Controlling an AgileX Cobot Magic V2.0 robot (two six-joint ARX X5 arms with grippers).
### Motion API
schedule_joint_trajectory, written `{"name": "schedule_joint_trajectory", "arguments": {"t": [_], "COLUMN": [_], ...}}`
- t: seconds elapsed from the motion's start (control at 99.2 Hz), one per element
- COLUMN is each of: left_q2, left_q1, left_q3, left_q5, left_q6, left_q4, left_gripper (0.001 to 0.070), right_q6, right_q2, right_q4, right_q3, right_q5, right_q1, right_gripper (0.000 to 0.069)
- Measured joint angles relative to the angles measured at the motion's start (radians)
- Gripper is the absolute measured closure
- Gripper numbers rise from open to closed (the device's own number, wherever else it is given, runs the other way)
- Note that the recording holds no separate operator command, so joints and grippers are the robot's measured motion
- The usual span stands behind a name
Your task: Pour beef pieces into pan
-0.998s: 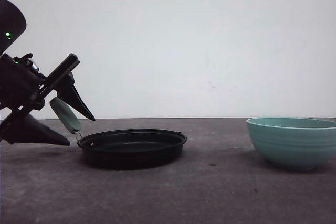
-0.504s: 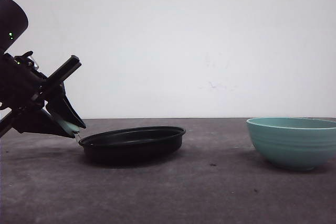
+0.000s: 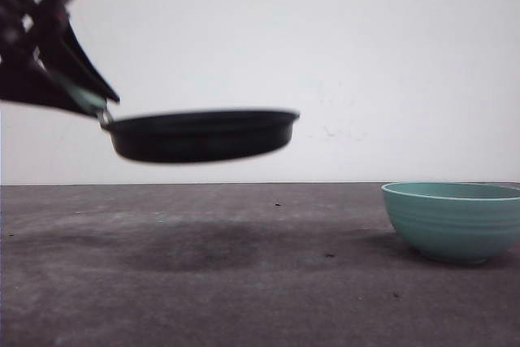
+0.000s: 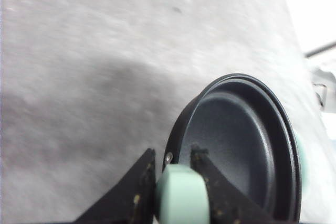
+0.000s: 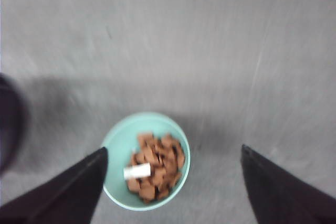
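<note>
— Where's the beef right now?

— The beef pieces [image 5: 157, 167] are heaped in the teal bowl [image 5: 146, 161], orange-brown chunks piled mostly to one side of its middle. Something small and white [image 5: 137, 171] lies against the heap; I can't tell what it is. From the front you see the bowl [image 3: 452, 220] sitting on the dark table [image 3: 260, 298] at the robot's right, but its wall hides the meat.

— And the pan?

— Up in the air. The pan [image 3: 201, 135] hangs well above the table toward the robot's left, roughly level, and blurred. A soft shadow [image 3: 191, 245] lies on the table under it. It's well apart from the bowl, with nothing in it as far as the left wrist camera shows: the pan [image 4: 244, 148] has a bare dark inside there.

— What's holding it?

— The left gripper [image 3: 77, 95], clamped on the mint-green handle [image 4: 182, 196]. In the wrist view the left gripper [image 4: 173, 169] has a black finger [image 4: 137, 190] pressed against each side of that handle, just where it meets the pan's rim.

— The other arm?

— The right gripper [image 5: 173, 182] is above the bowl, looking straight down on it. Its two dark fingers [image 5: 71, 192] are spread wide, one to each side of the bowl, pinching nothing. I can't tell whether the near finger touches the rim or merely overlaps it from this angle.

— Anything else on the table?

— A few dark specks [image 3: 328, 255] on the surface between pan and bowl.
</note>
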Motion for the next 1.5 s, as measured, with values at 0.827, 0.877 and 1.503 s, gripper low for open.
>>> {"name": "schedule_joint_trajectory", "arguments": {"t": [0.827,0.877,1.503], "left_q2": [-0.207,-0.207,-0.207], "left_q1": [-0.169,-0.169,-0.171], "left_q3": [0.000,0.000,0.000], "left_q5": [-0.009,-0.010,-0.013], "left_q6": [-0.019,-0.018,-0.015], "left_q4": [-0.184,-0.184,-0.194], "left_gripper": [0.0648,0.0648,0.0648], "right_q6": [-0.002,-0.003,0.003], "right_q2": [0.608,0.615,0.675], "right_q4": [0.147,0.154,0.196], "right_q3": [-0.006,-0.006,-0.006], "right_q5": [-0.093,-0.093,-0.080], "right_q1": [0.000,0.000,0.001], "right_gripper": [0.0455,0.0468,0.0504]}}
